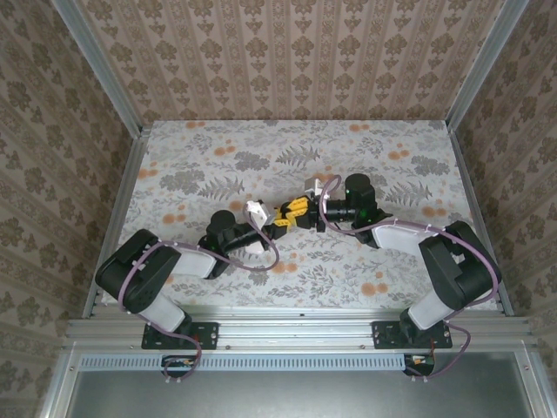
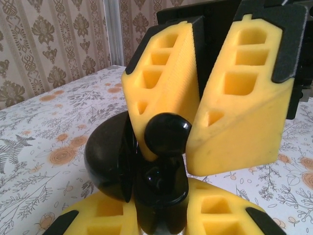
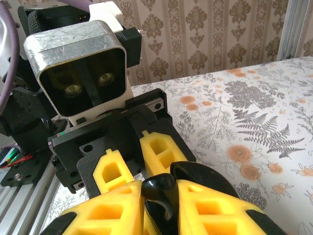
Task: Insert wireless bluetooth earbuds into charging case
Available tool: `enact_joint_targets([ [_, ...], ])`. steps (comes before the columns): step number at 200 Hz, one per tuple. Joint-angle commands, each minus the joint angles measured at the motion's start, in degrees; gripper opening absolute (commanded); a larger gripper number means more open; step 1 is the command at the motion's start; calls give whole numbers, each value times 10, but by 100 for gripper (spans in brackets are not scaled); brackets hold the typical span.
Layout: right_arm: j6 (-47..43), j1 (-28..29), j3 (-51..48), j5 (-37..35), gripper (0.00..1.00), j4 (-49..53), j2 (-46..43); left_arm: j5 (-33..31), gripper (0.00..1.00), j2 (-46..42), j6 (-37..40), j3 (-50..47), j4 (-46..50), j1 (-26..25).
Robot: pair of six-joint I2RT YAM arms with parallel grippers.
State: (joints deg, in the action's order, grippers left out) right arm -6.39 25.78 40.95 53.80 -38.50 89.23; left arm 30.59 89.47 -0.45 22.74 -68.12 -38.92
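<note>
Case (image 2: 107,156), glossy black, pinched tight in L end effector (image 2: 164,208), held off counter (image 1: 218,148) near its middle, R end effector (image 3: 159,192) tip-to-tip w/ L, pressed on black earbud (image 2: 166,133), earbud against case, R fingers (image 2: 239,107) angled down from above in L wrist view

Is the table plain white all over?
No, the table is covered with a pattern of grey leaves and orange flowers.
</note>
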Motion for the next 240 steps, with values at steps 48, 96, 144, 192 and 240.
enact_joint_targets([
  [48,-27,2,2,-19,38,71,-38,6,11,-31,1,5,-40,1],
  [96,-22,-11,-28,-25,40,51,-105,10,11,-36,6,-4,-36,1],
  [144,-68,-20,-90,-60,41,108,-205,54,11,-40,27,-14,-34,1],
  [192,-111,-27,-101,-118,44,256,-286,97,10,-51,54,-12,11,0],
  [240,-24,-33,-65,-198,46,376,-323,93,10,-57,96,-22,47,-9],
])
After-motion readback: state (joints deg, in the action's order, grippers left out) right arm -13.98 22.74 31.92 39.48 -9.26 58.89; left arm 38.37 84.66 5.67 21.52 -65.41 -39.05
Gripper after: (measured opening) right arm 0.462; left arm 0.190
